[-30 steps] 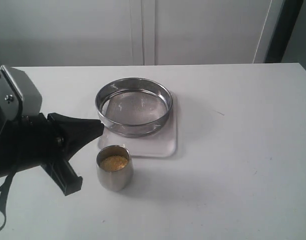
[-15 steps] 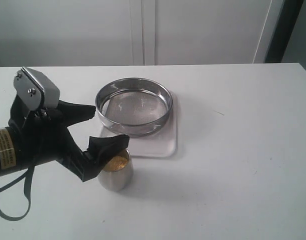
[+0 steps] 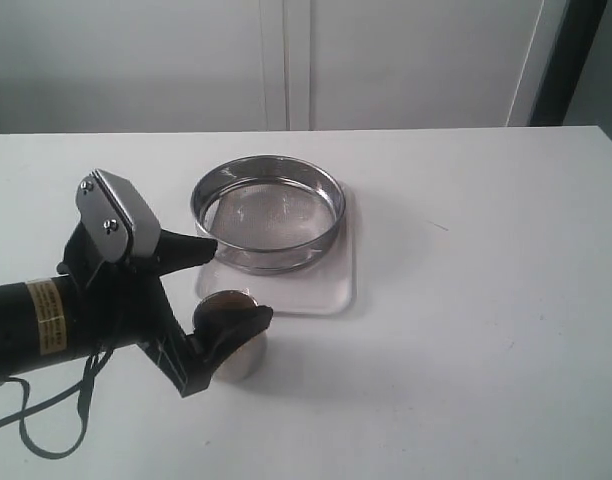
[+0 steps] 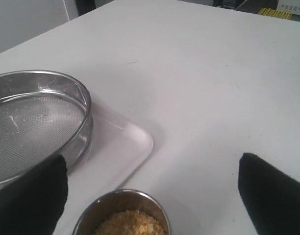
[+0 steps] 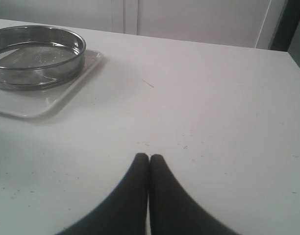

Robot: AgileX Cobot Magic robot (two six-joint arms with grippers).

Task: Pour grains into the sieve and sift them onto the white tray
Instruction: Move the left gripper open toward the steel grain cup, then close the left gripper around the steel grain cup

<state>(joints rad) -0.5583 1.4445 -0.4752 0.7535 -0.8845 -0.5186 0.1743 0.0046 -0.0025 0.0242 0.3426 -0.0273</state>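
A robot test lab, by the look: plain white counter (image 3: 466, 300), white wall panels (image 3: 406, 60), labelled robot arm (image 3: 36, 325).

Bright, even, diffuse light, soft shadows, dull sheen on the sieve (image 3: 276, 252), slight softness.

Worktop (image 3: 466, 300): white, flat, matte. Bears: white tray (image 3: 321, 292), rectangular, near centre; small steel cup (image 3: 242, 363), upright, just beside the tray.
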